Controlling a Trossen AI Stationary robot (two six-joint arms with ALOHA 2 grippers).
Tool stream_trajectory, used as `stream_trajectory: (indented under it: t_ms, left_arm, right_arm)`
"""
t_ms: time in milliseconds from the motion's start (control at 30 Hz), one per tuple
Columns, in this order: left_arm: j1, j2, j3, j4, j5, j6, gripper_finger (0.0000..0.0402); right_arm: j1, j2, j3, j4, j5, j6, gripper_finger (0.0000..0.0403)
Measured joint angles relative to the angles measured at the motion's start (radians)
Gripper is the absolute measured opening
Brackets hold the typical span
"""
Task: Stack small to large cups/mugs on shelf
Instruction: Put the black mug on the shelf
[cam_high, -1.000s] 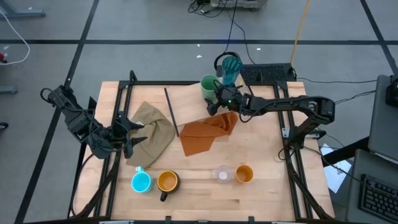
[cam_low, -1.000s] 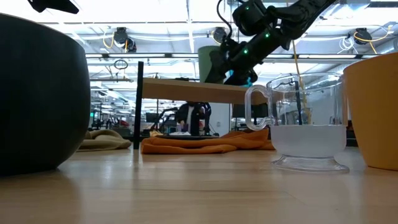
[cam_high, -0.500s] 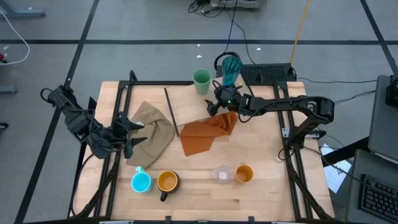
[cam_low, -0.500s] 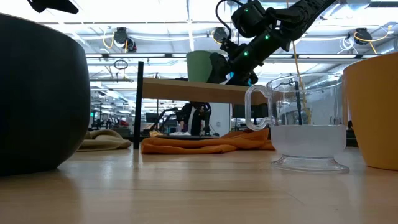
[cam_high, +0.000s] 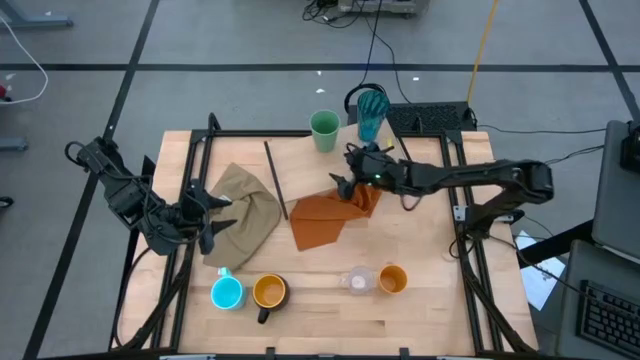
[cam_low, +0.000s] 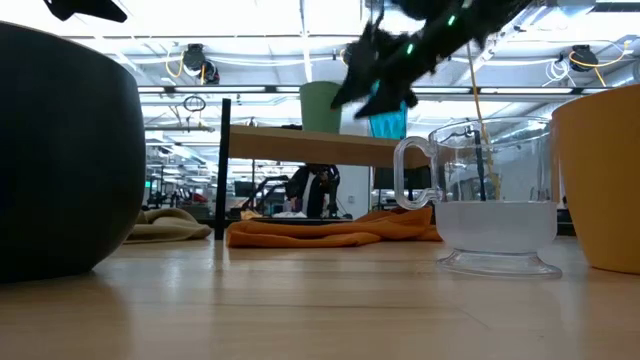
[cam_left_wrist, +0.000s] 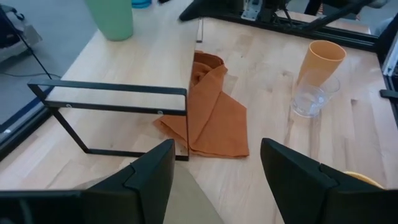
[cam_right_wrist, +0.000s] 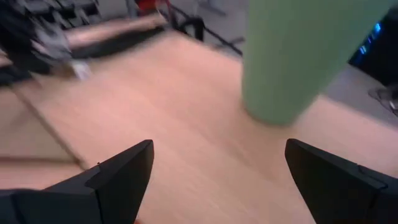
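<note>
Along the surface's near edge stand a blue mug (cam_high: 227, 293), black mug (cam_high: 269, 292), clear glass (cam_high: 357, 281) and orange cup (cam_high: 393, 279); mid-surface, the left end effector (cam_high: 213, 221) is partly open over a tan cloth (cam_high: 245, 213), the empty right end effector (cam_high: 341, 178) spread above an orange cloth (cam_high: 330, 217); green cup (cam_high: 324, 130) and teal tumbler (cam_high: 371, 113) occupy the shelf's (cam_low: 320, 146) far edge.

Pale smooth plywood shelf (cam_high: 300, 160) on thin black metal legs, soft orange cloth (cam_high: 330, 215), clear glossy glass (cam_low: 495, 195).

Two arms posed over the table, the left gripper partly open, the right spread wide.

The left gripper (cam_high: 212, 222) is held near the table's left edge, empty. The right gripper (cam_high: 341, 170) is reached out from the right edge toward the far middle, empty.
</note>
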Motion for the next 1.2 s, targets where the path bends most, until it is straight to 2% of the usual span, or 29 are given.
stream_trajectory:
  t_ms: [200,467,733,967,1100,1200]
  left_arm:
    - [0.0,0.0,0.0,0.0,-0.039,0.0,0.0239]
    - [0.002,0.0,0.0,0.0,-0.085,-0.001,0.0239]
    - [0.023,0.0,0.0,0.0,-0.084,-0.003,0.0239]
    - [0.025,0.0,0.0,0.004,-0.084,-0.027,0.0239]
    - [0.025,0.0,0.0,0.047,-0.085,-0.015,0.0239]
    - [0.025,0.0,0.0,0.107,-0.084,0.026,0.0239]
  right_arm:
    - [0.097,-0.186,0.0,-0.05,-0.003,-0.032,0.0354]
    - [0.309,-0.456,0.0,-0.109,-0.157,-0.125,0.035]
    - [0.519,-0.647,-0.034,-0.209,-0.156,-0.16,0.0334]
    - [0.632,-0.785,-0.218,-0.237,-0.136,-0.054,0.0325]
    - [0.666,-0.872,-0.399,-0.123,-0.047,-0.054,0.0325]
    - [0.673,-0.948,-0.548,0.038,-0.02,-0.071,0.0325]
